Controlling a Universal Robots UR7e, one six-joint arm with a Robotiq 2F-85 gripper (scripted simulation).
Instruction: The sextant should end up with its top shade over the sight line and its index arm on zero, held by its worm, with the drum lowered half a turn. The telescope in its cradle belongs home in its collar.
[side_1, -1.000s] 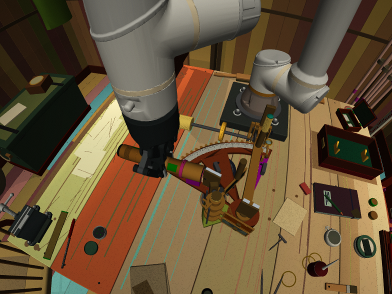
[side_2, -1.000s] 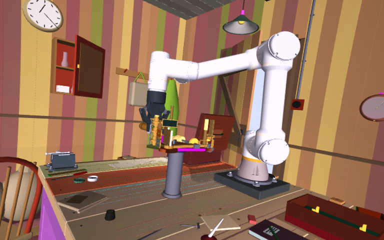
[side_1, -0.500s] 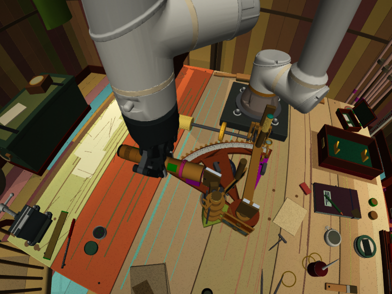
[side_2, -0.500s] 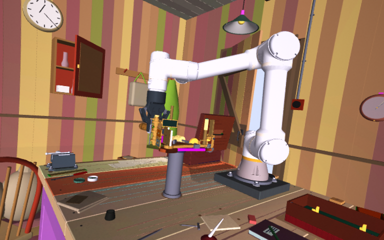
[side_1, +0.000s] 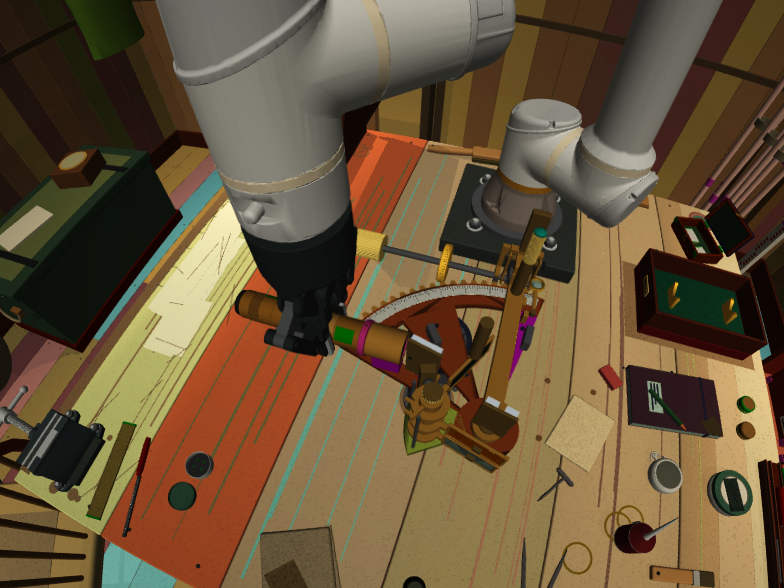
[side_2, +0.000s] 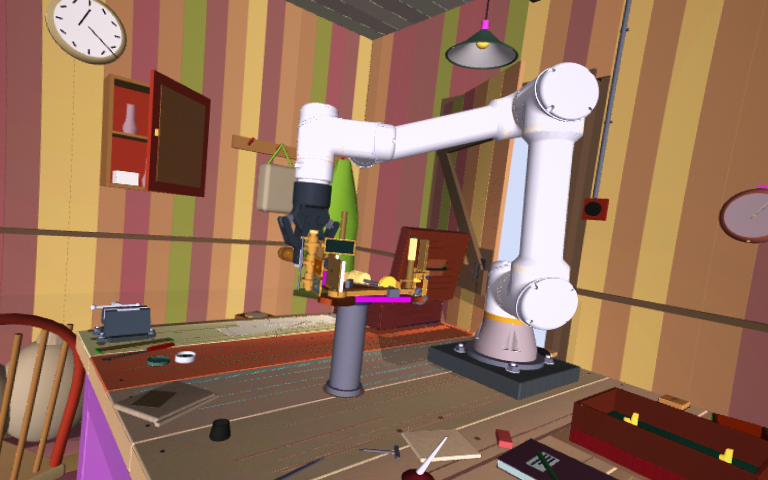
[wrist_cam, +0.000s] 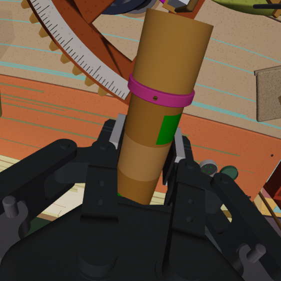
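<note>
The brass telescope (side_1: 329, 326) (wrist_cam: 160, 104) lies level along the sextant's left side. It carries a magenta ring (wrist_cam: 160, 95) and a green patch. Its wide end points toward the sextant's frame. The sextant (side_1: 465, 354) (side_2: 354, 271) sits on a grey pillar (side_2: 345, 351) in the middle of the bench. Its white graduated arc (side_1: 437, 294) (wrist_cam: 78, 60) curves behind the telescope. The brass index arm (side_1: 506, 342) runs from the pivot to the arc's right end. A yellow knurled knob (side_1: 370, 245) sits on a long rod behind the arc. My gripper (side_1: 304, 332) (wrist_cam: 146, 146) is open around the telescope's narrow half.
The robot's base (side_1: 513, 221) stands on a black plate behind the sextant. An open red case (side_1: 700, 304) sits at the right. A dark green chest (side_1: 69, 234) is at the left. A small vice (side_1: 54, 446), lens caps (side_1: 190, 481), a notebook (side_1: 674, 399) and small tools lie about the bench.
</note>
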